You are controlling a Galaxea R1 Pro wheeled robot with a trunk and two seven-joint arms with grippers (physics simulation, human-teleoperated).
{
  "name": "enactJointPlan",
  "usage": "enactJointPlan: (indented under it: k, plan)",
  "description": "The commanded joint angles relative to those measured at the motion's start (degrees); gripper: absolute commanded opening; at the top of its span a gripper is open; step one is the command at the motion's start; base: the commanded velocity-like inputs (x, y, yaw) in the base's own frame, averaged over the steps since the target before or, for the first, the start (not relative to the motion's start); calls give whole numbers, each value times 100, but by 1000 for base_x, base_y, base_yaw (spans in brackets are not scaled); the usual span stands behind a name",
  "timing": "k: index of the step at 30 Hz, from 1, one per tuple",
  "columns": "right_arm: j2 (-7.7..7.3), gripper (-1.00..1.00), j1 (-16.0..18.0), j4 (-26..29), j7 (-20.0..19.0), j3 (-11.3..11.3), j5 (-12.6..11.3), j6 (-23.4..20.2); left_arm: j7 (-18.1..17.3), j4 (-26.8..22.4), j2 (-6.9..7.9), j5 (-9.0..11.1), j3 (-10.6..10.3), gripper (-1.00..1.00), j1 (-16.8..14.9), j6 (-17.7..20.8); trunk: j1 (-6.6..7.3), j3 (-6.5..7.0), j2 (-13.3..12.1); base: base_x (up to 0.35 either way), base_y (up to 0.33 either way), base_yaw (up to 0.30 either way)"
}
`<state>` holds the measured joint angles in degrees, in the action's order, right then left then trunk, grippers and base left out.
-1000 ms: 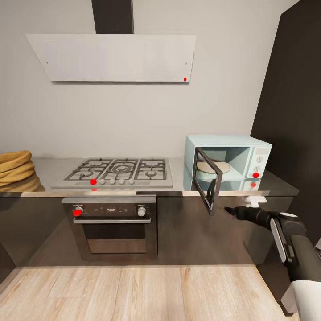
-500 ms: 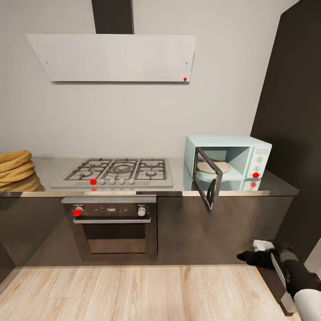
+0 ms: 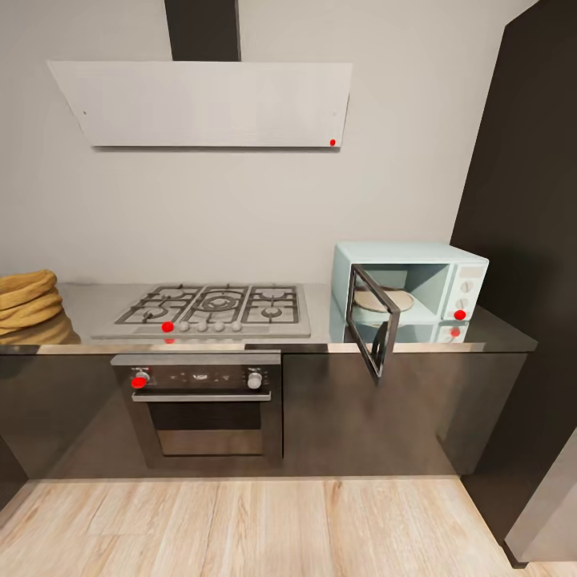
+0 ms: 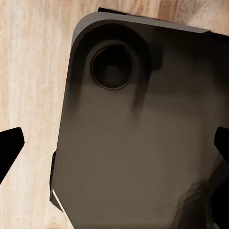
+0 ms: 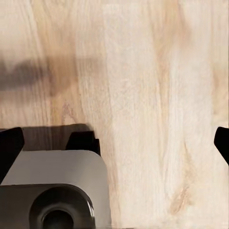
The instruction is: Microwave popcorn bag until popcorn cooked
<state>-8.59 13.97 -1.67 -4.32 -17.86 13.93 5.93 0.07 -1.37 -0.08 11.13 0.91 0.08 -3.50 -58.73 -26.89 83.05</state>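
A kitchen wall is facing the robot, with a glossy grey counter (image 3: 320,340) running across it above dark cabinet fronts and a pale wood floor (image 3: 240,529) lying in front.

The left fingers (image 4: 9,145) are standing wide apart with nothing between them, pointing down at the floor and at a dark rounded panel that I judge to be the robot's own base (image 4: 143,143). The right fingers (image 5: 9,143) are spread just as wide and are also gripping nothing, hanging over bare floorboards beside a grey corner of that base. Both arms are probably hanging low like this to keep clear of the counter while the robot gets ready for its next reach.

On the counter, the microwave (image 3: 461,268) is sitting at the right end. Its door (image 3: 375,324) is swinging out past the front edge, leaving the cavity open, and a pale turntable (image 3: 385,300) is showing inside. With the door standing wide, the cavity is ready to take the bag.

The bag (image 3: 24,300) is sitting at the far left end of the counter, cut off by the picture's edge, with its reflection lying in the gloss below it. I cannot tell what is inside it. A hob (image 3: 210,308) is lying between the bag and the microwave, with an oven (image 3: 200,401) under it and a hood (image 3: 200,104) above.

The bag is well apart from both arms, so the robot will likely need to move left before picking it up.
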Motion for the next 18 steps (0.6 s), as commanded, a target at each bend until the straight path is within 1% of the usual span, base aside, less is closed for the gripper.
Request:
enactJointPlan:
  k: [1,4,7,10,13,18]
  plan:
    - [58,100,-75,-17,130,-50,-64,135,1,-4,-1,29,5,100,1,-9,0,-4,3,0,0,0]
    - [112,100,-148,-17,264,-46,-160,223,1,-4,10,29,5,100,1,-9,0,-4,3,0,0,0]
    - [114,100,-157,-17,288,-42,-166,213,1,-4,23,29,-2,100,1,-3,0,-4,3,0,0,0]
    - [123,100,-157,-17,411,-42,-192,140,1,-4,25,29,-3,100,1,-2,0,-4,3,0,0,30]
    - [151,100,-157,-17,448,-42,-185,133,1,-4,25,30,-3,100,1,-2,0,-4,3,0,0,199]
    - [164,100,-157,-17,462,-42,-181,135,1,-4,26,35,-3,100,1,-2,0,-4,3,0,0,264]
